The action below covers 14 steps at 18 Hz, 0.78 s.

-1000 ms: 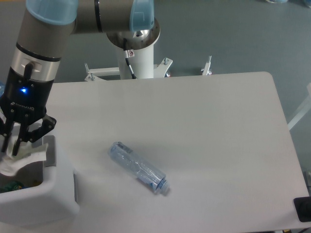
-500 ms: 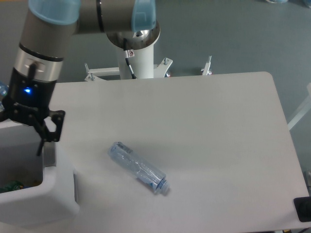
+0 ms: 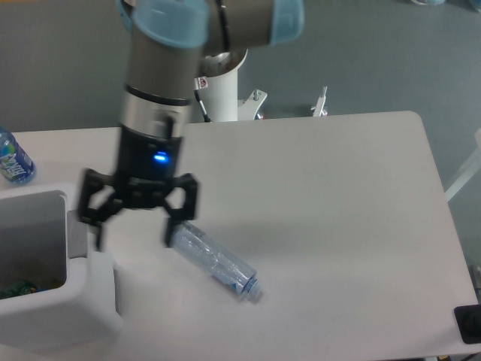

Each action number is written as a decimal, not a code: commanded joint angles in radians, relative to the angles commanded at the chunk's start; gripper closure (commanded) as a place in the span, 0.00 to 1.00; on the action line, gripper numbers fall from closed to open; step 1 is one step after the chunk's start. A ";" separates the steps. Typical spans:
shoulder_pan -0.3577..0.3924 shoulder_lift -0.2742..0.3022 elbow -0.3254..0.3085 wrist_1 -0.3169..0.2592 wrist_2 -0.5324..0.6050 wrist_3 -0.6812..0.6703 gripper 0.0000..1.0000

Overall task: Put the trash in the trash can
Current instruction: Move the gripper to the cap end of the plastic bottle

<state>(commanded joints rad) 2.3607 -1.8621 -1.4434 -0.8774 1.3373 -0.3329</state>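
A clear, crushed plastic bottle with a bluish tint, the trash (image 3: pixel 215 260), lies flat on the white table, its cap end pointing to the lower right. My gripper (image 3: pixel 134 238) hangs open just left of the bottle's upper end, fingers spread wide and pointing down with nothing between them. Its right finger (image 3: pixel 170 232) is close to the bottle's end. The white boxy trash can (image 3: pixel 84 299) stands at the lower left corner, and my left finger is above its right wall. Something green shows inside it.
A blue-labelled water bottle (image 3: pixel 12 158) stands at the far left behind the bin. The robot's base (image 3: pixel 219 89) rises behind the table's far edge. A black object (image 3: pixel 467 323) sits at the lower right corner.
My gripper held a white crumpled piece over the bin a second ago. It let go, opened, and swung right toward the bottle. The white piece no longer shows.
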 joint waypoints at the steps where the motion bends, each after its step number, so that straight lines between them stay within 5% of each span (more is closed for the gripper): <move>1: 0.012 -0.009 -0.014 0.002 0.020 0.000 0.00; 8: 0.037 -0.179 -0.025 0.009 0.141 0.012 0.00; 14: 0.040 -0.267 -0.014 0.011 0.172 0.008 0.00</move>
<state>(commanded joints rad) 2.4007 -2.1290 -1.4573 -0.8667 1.5094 -0.3252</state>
